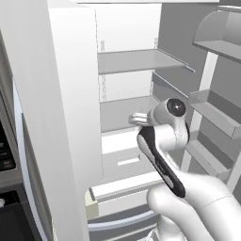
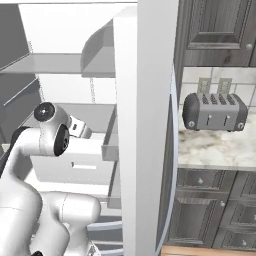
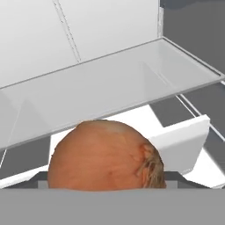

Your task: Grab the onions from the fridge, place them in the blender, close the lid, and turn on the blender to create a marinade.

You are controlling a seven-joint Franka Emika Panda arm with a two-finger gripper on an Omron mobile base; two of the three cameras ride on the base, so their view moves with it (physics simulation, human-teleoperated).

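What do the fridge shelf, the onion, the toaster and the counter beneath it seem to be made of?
Translucent pale fridge shelf: looks like frosted glass or plastic, since the wall shows faintly through it.
Round orange-brown onion: papery dry skin with a fibrous root tuft.
Dark four-slot toaster: seemingly brushed metal, with a soft sheen.
Veined pale counter: marble-like stone, polished.

Fridge (image 1: 61,94) seen with both doors swung open; white interior, white shelves (image 1: 136,60), door bins (image 1: 214,115), pull-out drawer (image 1: 124,160) extended. One onion (image 3: 105,156), orange-brown papery skin with dry root tuft, seen close up in hand view, below a shelf.
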